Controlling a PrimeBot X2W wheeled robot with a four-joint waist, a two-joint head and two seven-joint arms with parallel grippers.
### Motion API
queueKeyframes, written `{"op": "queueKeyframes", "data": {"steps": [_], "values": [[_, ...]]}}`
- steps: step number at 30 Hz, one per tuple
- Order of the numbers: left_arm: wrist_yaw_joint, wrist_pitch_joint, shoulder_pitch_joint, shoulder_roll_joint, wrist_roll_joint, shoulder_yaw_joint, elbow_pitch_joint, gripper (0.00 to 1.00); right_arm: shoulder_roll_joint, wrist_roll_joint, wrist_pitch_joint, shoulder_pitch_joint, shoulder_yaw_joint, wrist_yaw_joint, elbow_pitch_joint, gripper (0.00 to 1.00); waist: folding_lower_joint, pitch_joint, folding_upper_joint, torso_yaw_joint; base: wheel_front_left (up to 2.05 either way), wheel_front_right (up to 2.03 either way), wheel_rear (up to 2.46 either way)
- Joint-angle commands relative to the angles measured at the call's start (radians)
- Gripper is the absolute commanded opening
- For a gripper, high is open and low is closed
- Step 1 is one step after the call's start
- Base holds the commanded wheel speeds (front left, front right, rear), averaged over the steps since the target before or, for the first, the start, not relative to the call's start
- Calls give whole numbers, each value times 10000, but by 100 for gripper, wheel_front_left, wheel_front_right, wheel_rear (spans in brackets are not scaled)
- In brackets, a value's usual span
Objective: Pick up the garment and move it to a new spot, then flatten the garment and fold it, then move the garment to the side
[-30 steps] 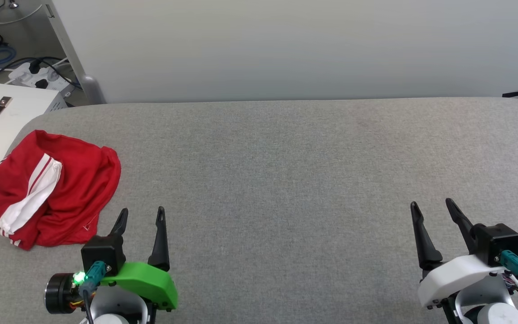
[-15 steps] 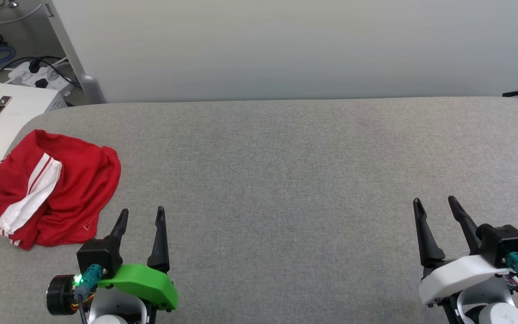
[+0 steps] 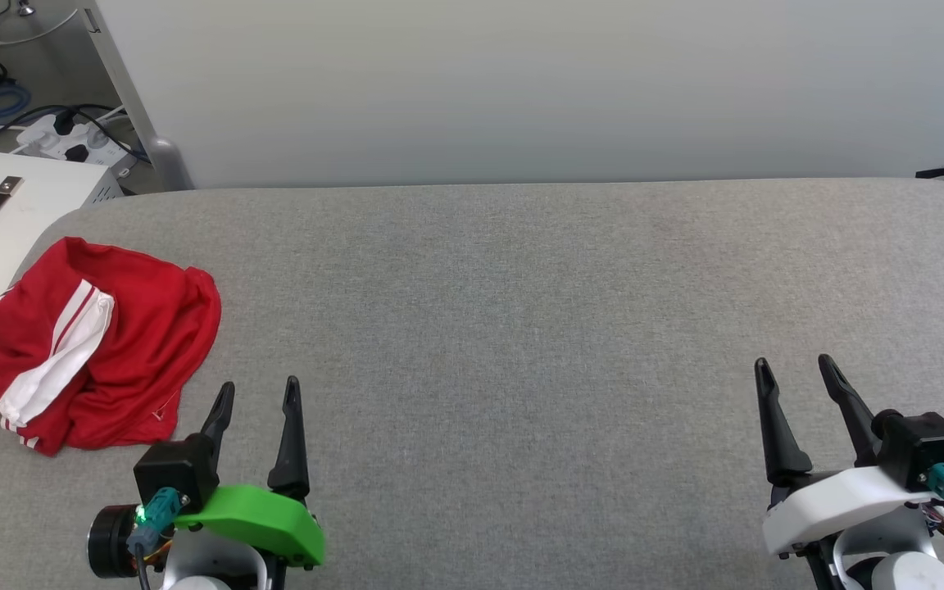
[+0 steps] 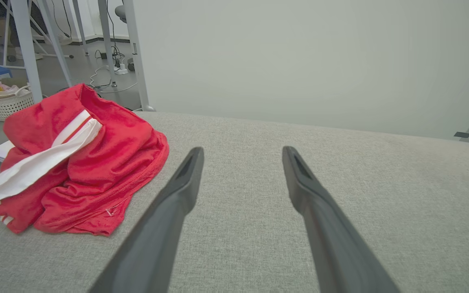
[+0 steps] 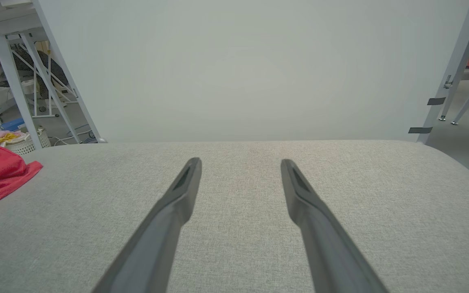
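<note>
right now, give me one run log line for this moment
garment: crumpled, far left | left gripper: open, empty, near it | right gripper: open, empty

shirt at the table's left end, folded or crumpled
Crumpled: the shirt lies in a loose heap on the table, one white sleeve twisted across its red folds.

We see a grey fabric tabletop [image 3: 521,328] across the middle and bottom, a pale panel [image 3: 521,82] above it, a white box [image 3: 5,205] at the left edge, and a power strip [image 3: 70,139] with cables at upper left.
</note>
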Motion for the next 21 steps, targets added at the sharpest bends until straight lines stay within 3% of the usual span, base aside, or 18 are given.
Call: {"op": "queueKeyframes", "data": {"steps": [1,21], "values": [[-77,-131,159,-22,-131,-37,110,100,-2,54,-116,124,32,-4,77,100,0,-5,0,1,0,0,0],[-202,-587,67,-30,-424,-285,978,100,-2,206,-565,3,55,-5,758,100,0,88,0,9,0,0,0]]}}
